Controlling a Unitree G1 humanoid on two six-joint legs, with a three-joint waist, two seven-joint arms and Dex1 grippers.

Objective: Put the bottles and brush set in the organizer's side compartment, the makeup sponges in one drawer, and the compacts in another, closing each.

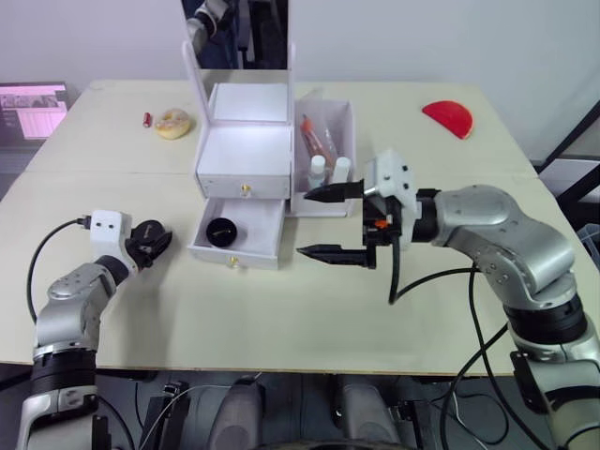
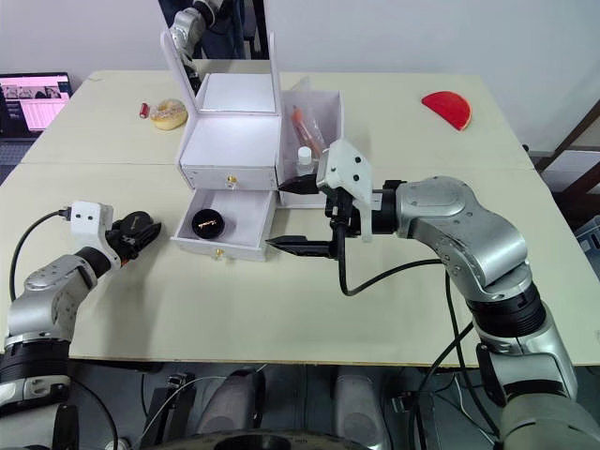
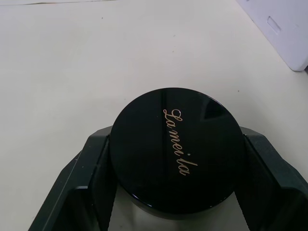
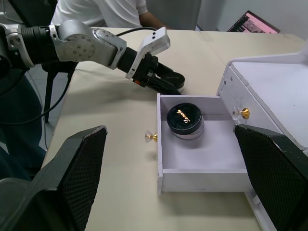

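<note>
Head eyes look down over table [image 1: 281, 319]; left wrist view close on held compact, right one shows drawer [image 4: 192, 159].

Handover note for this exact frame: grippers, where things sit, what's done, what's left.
Left gripper: shut on a black compact, just above the table, left of the open lower drawer.
Right gripper: open, empty, hovering by the drawer's right side.
Second compact already lies in that drawer.
Upper drawer is shut; its contents can't be seen.
Two bottles and the brush set stand in the side compartment.
A beige sponge and a red sponge sit at the back of the table.
Left: place the held compact, close the lower drawer, put both sponges in a drawer and close it.
</note>
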